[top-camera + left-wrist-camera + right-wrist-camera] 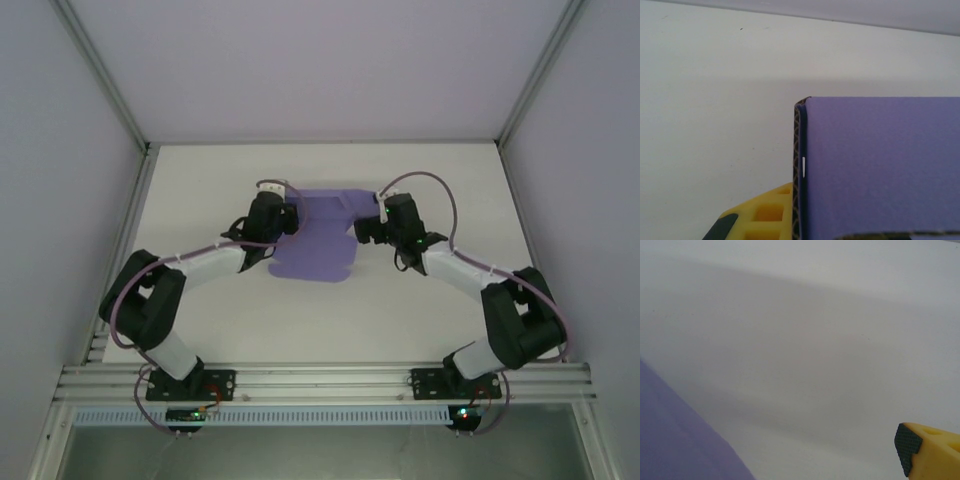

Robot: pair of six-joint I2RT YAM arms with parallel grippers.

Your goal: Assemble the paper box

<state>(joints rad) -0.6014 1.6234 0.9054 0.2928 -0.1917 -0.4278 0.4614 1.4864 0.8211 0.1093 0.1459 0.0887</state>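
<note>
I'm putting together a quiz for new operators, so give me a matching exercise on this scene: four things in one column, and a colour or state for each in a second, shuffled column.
Things:
1. left gripper
2. right gripper
3. paper box
4. table

Colour or state:
A. white
B. open beside the card
C. purple
D. shut on the card's left edge

Pairs: 1-D, 2-B, 3-C, 4-A
</note>
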